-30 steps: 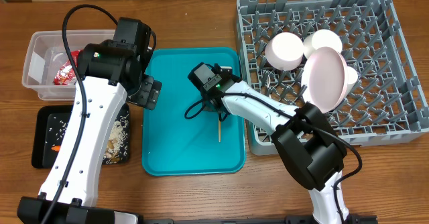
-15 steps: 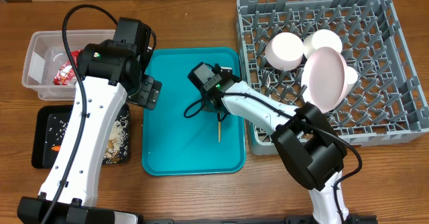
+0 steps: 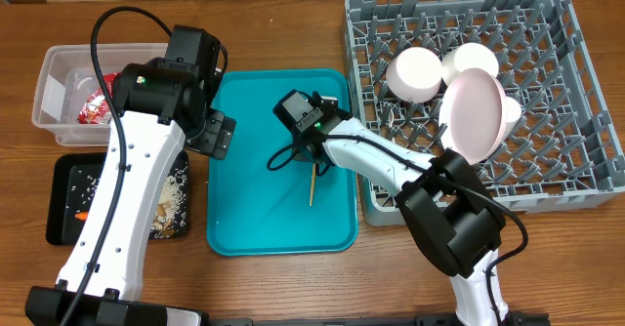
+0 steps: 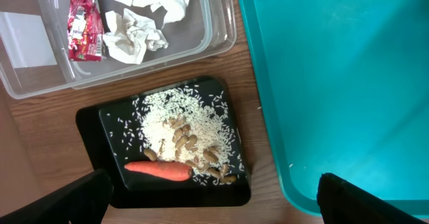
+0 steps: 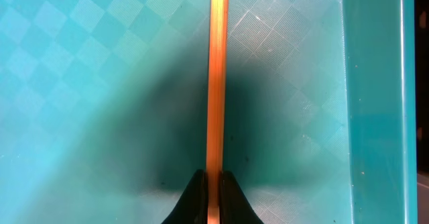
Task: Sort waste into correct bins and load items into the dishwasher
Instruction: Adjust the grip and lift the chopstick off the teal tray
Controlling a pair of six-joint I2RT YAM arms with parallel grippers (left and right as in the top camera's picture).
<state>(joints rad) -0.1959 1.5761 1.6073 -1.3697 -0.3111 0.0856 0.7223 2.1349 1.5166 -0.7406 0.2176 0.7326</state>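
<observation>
My right gripper (image 3: 314, 162) is shut on the thin wooden stick (image 3: 312, 185) over the teal serving tray (image 3: 254, 209). In the right wrist view the stick (image 5: 216, 76) runs straight up from between the closed fingers (image 5: 194, 200). My left gripper (image 4: 214, 207) is open and empty, above the table between the black tray (image 4: 114, 190) and the teal tray. The black tray holds the carrot (image 4: 157, 171), rice (image 4: 171, 117) and brown scraps. The clear tub (image 4: 221, 23) holds the red wrapper (image 4: 84, 23) and napkins (image 4: 144, 23). The grey rack (image 3: 576, 92) holds the plate (image 3: 476, 111) and two bowls (image 3: 416, 72).
The teal tray's raised right rim (image 5: 375, 103) runs close beside the stick. The rack's left wall (image 3: 354, 121) stands just right of the teal tray. The left arm (image 3: 127, 199) crosses above the black tray and the clear tub.
The stick has shifted slightly left and now slants, its lower end swung leftward in the right gripper's hold. The arms have barely moved.
</observation>
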